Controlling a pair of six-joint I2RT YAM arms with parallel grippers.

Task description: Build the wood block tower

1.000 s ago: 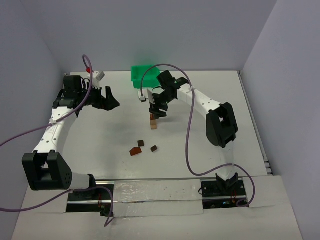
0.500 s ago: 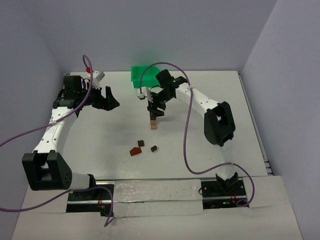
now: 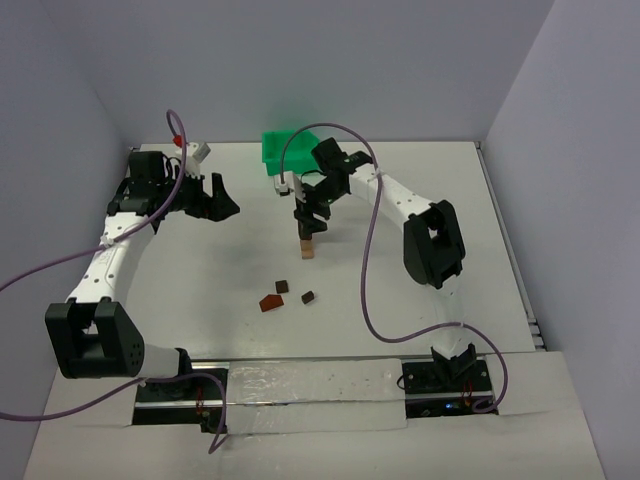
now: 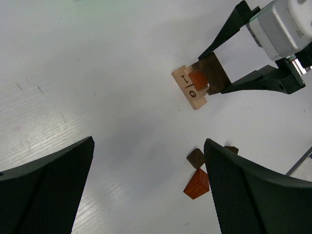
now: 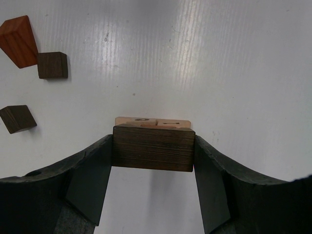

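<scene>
The tower, partly built, stood at one o'clock from three loose blocks. The right claw, half open, gripped a dark block at its top. The left claw gaped wide, empty.

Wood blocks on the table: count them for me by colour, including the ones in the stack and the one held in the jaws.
Dark brown blocks: 3
Reddish-brown blocks: 2
Light tan blocks: 2
Total: 7
</scene>
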